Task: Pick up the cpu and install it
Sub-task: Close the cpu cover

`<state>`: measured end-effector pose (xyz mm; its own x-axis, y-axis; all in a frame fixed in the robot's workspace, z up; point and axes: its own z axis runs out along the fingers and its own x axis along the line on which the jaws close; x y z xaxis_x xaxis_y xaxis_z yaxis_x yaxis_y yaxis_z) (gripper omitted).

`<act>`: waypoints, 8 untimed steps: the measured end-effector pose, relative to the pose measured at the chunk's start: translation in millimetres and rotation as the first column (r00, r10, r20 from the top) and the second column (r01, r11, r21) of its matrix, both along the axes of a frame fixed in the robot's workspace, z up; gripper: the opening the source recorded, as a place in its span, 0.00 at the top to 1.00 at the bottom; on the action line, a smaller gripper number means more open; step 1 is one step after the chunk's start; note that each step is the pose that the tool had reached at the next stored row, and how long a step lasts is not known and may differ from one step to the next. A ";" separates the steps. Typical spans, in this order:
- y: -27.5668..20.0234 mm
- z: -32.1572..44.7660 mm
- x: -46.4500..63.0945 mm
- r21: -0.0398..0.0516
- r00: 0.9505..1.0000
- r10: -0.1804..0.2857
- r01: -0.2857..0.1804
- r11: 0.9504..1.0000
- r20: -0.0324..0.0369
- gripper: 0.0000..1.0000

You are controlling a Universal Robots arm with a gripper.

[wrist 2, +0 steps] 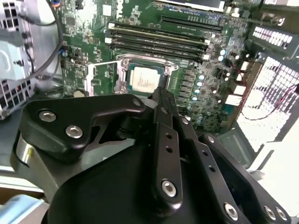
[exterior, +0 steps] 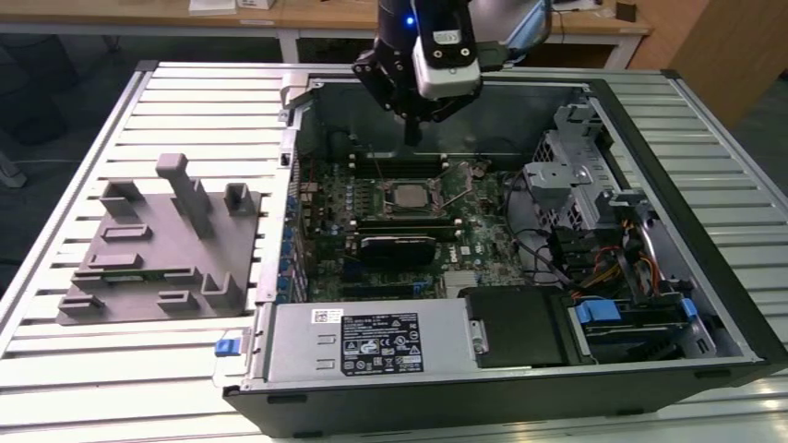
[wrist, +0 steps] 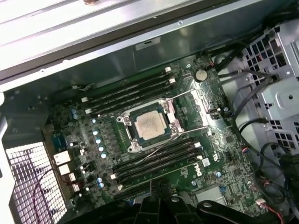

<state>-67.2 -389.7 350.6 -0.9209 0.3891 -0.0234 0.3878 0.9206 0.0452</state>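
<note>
Gripper is hanging at about the height of the open computer case's rim, well above the socket and a little toward the back wall from it. Its two black fingers are pressing together with nothing between them, so it is closed and carrying nothing; in both wrist views the tips are pointing down at the board close beside the socket.

Sitting flat inside the socket is the cpu, its pale silver top facing up. In the second wrist view the cpu is showing just past the gripper's tips, and the gripper is not touching it. In the first wrist view the cpu is lying square within the socket's metal frame, while a thin wire lever is reaching out from one side of the socket and crossing over the nearest memory sticks.

Long black memory sticks are running in rows on two opposite sides of the socket. Well away from the socket, toward the exterior view's left and outside the case, a grey tray is resting on the slatted metal counter.
</note>
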 end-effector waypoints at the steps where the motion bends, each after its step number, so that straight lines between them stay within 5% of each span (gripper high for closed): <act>1: 0.0 -1.1 0.1 0.000 1.000 -0.014 0.014 1.000 0.000 0.89; 8: 0.3 -8.8 1.8 0.000 0.994 -0.109 0.109 0.994 0.000 0.89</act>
